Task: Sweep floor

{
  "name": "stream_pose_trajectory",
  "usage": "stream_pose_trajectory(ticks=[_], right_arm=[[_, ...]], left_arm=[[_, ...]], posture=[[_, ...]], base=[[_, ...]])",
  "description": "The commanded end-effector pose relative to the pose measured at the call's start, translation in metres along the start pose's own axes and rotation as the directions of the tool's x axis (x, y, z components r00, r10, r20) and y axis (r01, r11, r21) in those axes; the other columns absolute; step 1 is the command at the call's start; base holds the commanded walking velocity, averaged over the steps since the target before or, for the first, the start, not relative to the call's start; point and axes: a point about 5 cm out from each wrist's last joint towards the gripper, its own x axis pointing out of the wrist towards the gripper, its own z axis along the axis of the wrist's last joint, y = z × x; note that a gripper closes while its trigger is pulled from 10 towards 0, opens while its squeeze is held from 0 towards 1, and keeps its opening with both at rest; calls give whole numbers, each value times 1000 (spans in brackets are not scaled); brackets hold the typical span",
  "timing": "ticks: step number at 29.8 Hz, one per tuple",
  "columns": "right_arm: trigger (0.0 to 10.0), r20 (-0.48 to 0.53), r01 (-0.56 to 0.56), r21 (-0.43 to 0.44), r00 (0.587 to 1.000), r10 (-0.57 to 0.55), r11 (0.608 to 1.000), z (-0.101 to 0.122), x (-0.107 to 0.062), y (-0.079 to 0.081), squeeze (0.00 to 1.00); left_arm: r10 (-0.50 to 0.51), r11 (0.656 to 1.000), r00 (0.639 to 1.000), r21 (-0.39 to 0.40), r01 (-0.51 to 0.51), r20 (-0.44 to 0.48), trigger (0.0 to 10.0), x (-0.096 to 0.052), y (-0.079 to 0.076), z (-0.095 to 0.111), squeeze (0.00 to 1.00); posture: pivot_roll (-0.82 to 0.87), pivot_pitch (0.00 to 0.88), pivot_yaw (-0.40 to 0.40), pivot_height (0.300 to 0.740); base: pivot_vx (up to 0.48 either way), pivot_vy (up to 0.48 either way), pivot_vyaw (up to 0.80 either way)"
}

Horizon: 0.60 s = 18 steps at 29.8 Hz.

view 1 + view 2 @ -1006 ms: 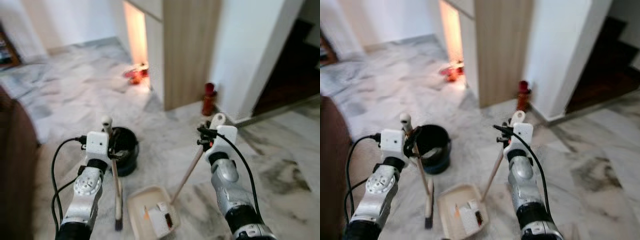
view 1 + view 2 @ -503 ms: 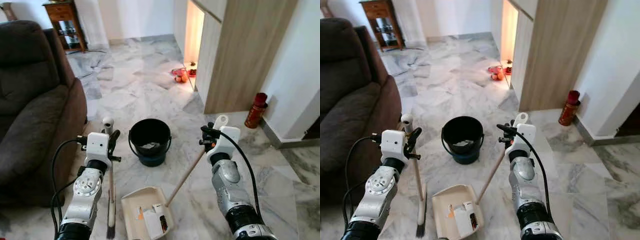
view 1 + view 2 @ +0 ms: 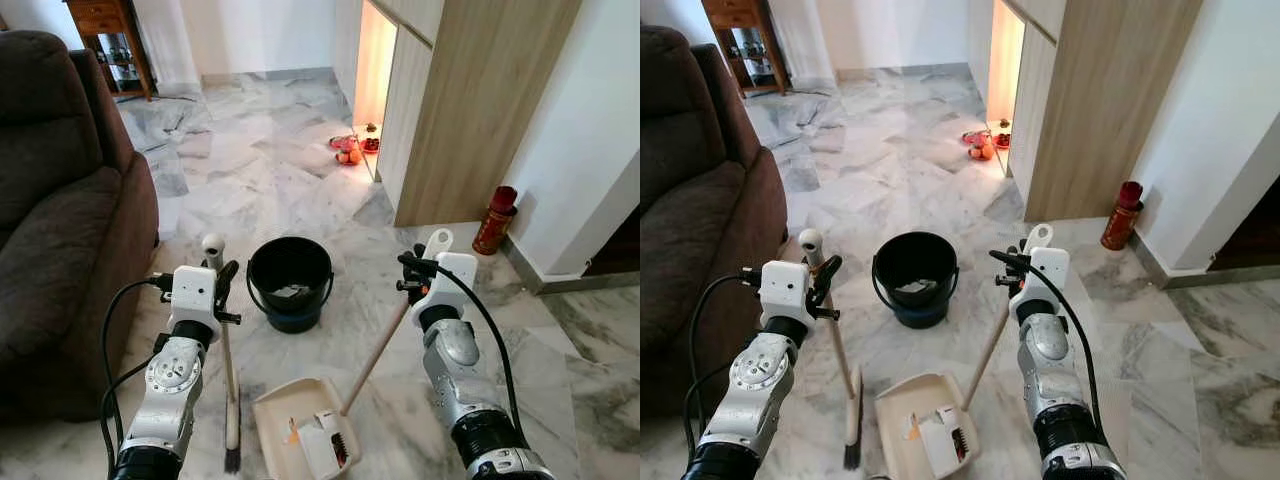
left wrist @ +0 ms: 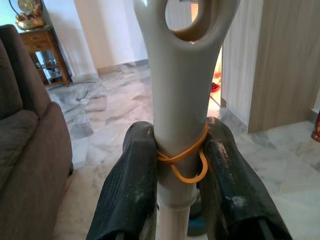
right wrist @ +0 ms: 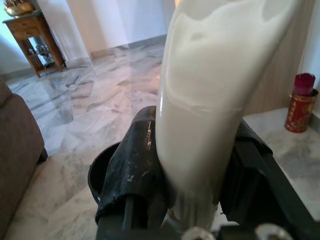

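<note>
The left claw is clenched on the grey top of the broom handle, one black finger pressed to each side. Its wrist view adds a detail the head views are too far off to give: an orange rubber band looped round the handle just where the fingers bite, and a hanging hole at the handle's tip. The right claw is likewise clamped on the pale handle of the dustpan, which blurs across its wrist view, with the rim of the bucket showing behind one finger.

The head views give what the wrist views leave out: the broom runs down from the left claw to its dark bristles on the marble floor, and the dustpan rests on the floor between the two arms, its wooden shaft slanting up to the right claw. The pan holds a white box-like piece, an orange scrap and something small and dark. Just beyond stands a black bucket with some pale litter at its bottom. A brown sofa lies to the left, a red tin by the wall to the right.
</note>
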Motion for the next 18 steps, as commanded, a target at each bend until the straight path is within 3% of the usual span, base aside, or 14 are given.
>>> stream_pose_trajectory(ticks=[1,18], right_arm=[[10000,44,-6,14,999,5,1000,11,5,3,0],[10000,39,-12,13,999,11,1000,11,5,5,0]], left_arm=[[9,1000,999,13,-10,36,10000,5,3,9,0],[6,1000,999,17,-7,32,10000,5,2,9,0]], posture=[[118,0,22,740],[120,0,24,740]], base=[[326,0,0],[351,0,0]])
